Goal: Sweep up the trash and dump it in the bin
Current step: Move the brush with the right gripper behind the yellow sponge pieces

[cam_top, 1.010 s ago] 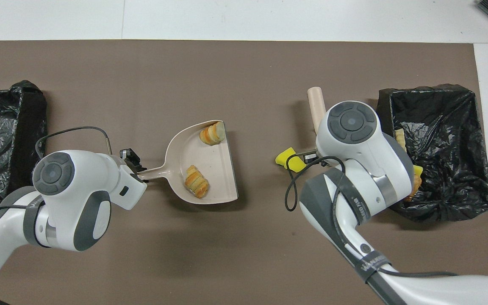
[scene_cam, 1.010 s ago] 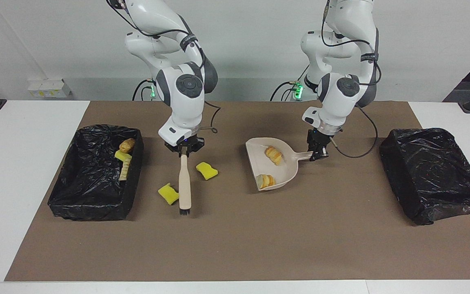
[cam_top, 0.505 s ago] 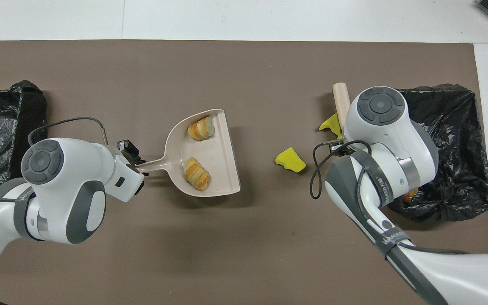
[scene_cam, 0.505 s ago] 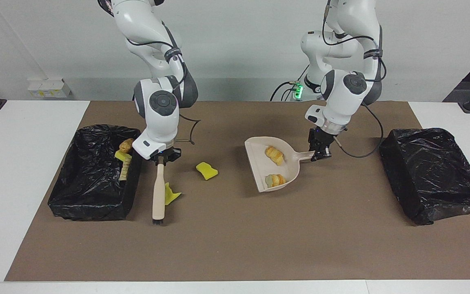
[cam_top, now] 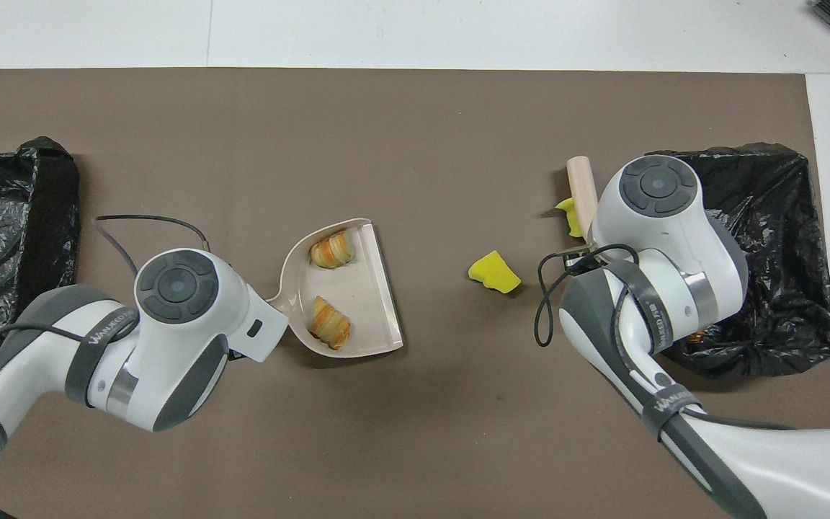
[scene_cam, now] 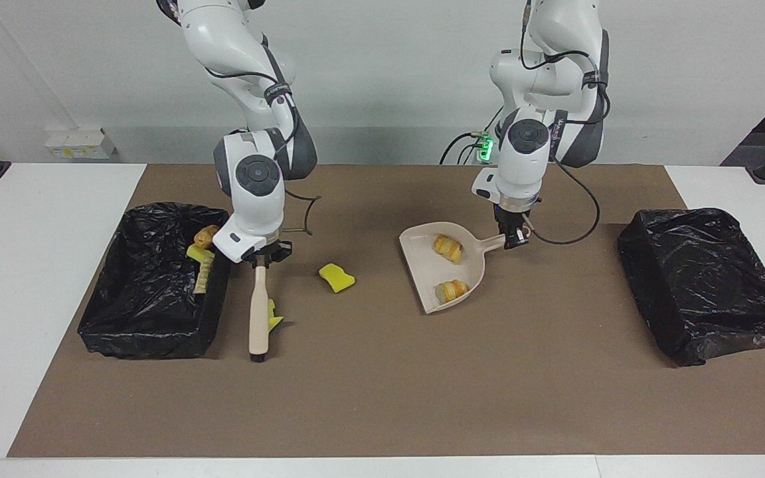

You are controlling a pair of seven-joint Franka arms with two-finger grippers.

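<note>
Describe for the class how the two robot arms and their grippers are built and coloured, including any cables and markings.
Both arms are glossy white rounded segments with dark grey joint bands and round grey caps. White lettering runs along a band near each forearm. A thin black cable loops from each wrist. The left gripper and right gripper are small black units below white wrist blocks. Green lights glow near the arm bases.

Open mat between dustpan and brush; sponge obstructs.

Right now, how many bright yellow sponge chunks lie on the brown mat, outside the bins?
2. One bright yellow sponge chunk lies between the beige brush and the beige dustpan. The other yellow chunk is against the brush, partly hidden. More may be hidden.
</note>
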